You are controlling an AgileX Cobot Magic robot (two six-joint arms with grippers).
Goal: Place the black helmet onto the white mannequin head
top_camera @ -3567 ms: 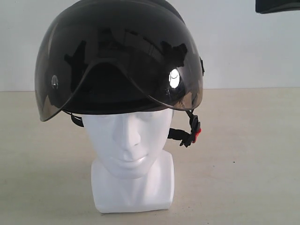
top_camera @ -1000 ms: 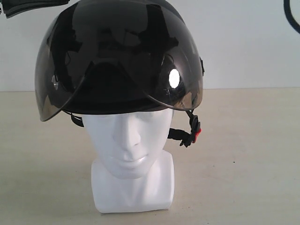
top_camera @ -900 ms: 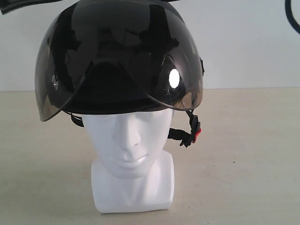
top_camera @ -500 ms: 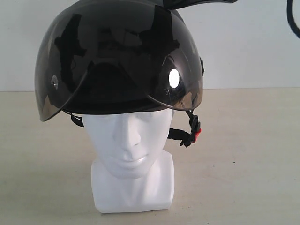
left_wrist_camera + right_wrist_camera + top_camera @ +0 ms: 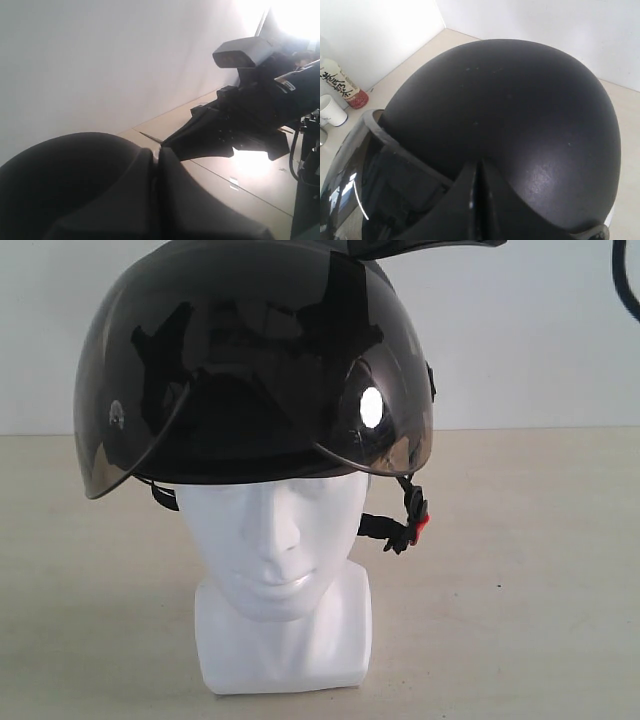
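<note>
Helmet sat snug on top of the head, stiff and light-looking with a slick visor, so I'd have gripped the matte crown or strap instead, and both the left gripper and right gripper were pinched closed holding nothing.

A pale beige matte worktop is carrying a cylindrical white-labelled container with black brush lettering and a red base. A plain white wall is rising close behind that container, and a small white cup is standing just beside it.
</note>
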